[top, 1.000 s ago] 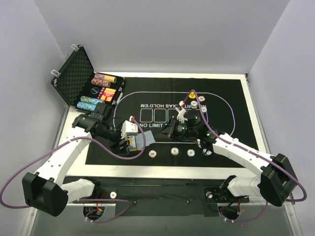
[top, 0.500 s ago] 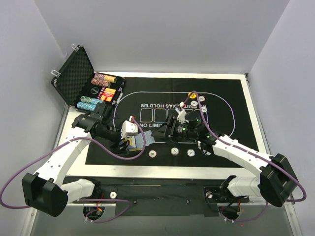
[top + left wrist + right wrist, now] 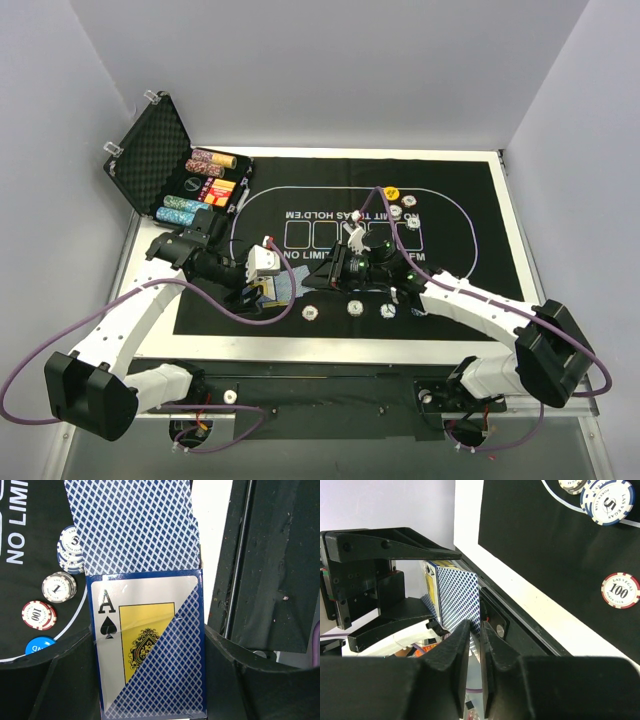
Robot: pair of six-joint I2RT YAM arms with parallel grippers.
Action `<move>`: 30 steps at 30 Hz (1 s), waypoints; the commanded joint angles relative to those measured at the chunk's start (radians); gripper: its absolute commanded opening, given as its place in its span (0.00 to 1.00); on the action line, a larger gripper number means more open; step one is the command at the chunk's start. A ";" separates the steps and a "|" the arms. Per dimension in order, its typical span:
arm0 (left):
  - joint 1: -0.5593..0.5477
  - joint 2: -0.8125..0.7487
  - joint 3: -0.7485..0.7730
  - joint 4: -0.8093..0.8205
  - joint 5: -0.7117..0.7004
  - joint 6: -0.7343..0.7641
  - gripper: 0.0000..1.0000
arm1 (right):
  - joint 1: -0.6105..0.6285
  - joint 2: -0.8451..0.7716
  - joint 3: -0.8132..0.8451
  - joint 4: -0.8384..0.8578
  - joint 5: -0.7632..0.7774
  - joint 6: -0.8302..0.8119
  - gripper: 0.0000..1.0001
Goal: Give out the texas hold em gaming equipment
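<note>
A black felt mat (image 3: 460, 290) covers the white table (image 3: 300, 346). The far-left case (image 3: 148, 165) holds poker chips (image 3: 184, 210). The left gripper (image 3: 149, 680) squeezes the card deck (image 3: 131, 616), and the right gripper (image 3: 475, 635) pinches one playing card (image 3: 458, 597).

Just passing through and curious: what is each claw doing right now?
Left gripper: closed on the pack of cards.
Right gripper: closed, apparently pinching one blue-backed card.
</note>
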 commanded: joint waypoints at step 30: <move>0.017 -0.035 0.015 0.039 0.059 -0.007 0.00 | -0.070 -0.143 0.065 0.050 -0.068 0.042 0.00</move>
